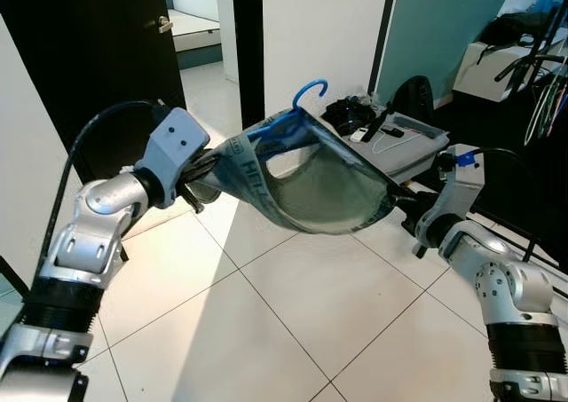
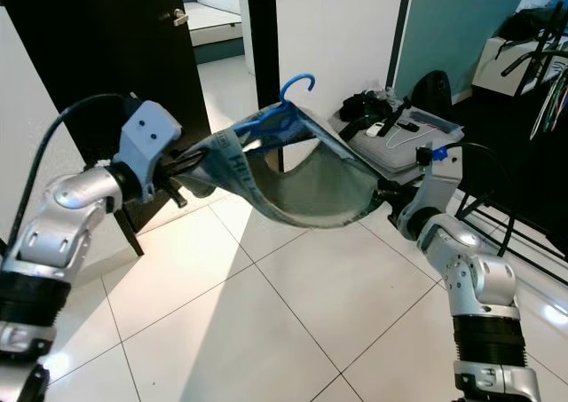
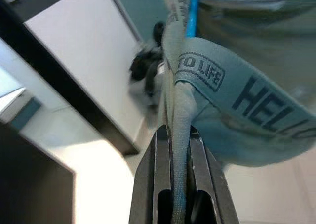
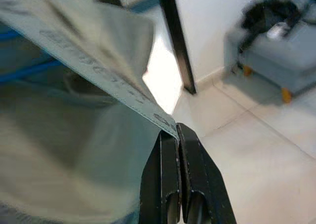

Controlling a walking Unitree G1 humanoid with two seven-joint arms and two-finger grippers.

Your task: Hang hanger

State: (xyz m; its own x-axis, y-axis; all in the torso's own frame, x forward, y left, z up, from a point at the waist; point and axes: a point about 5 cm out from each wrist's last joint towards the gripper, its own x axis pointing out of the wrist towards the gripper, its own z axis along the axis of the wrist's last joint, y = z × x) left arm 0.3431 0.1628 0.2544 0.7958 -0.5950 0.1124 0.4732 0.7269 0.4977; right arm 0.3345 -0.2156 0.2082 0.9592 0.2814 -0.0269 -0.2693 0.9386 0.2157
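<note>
A grey-green garment (image 1: 324,185) with a printed band hangs stretched in the air between my two arms. A blue hanger (image 1: 308,91) sits inside it, its hook poking up above the cloth. My left gripper (image 1: 209,168) is shut on the garment's left end; in the left wrist view the fabric (image 3: 197,85) runs between the black fingers (image 3: 148,184). My right gripper (image 1: 401,203) is shut on the garment's right edge (image 4: 98,56), pinched at the fingertips (image 4: 190,150). The hanger's blue bar (image 3: 192,11) shows beside the band.
A black door (image 1: 98,56) stands open at the left, with a white wall panel (image 1: 319,29) behind the garment. A grey low box (image 1: 413,149) with dark items on it lies on the tiled floor (image 1: 266,331). A clothes rack with hangers is at the far right.
</note>
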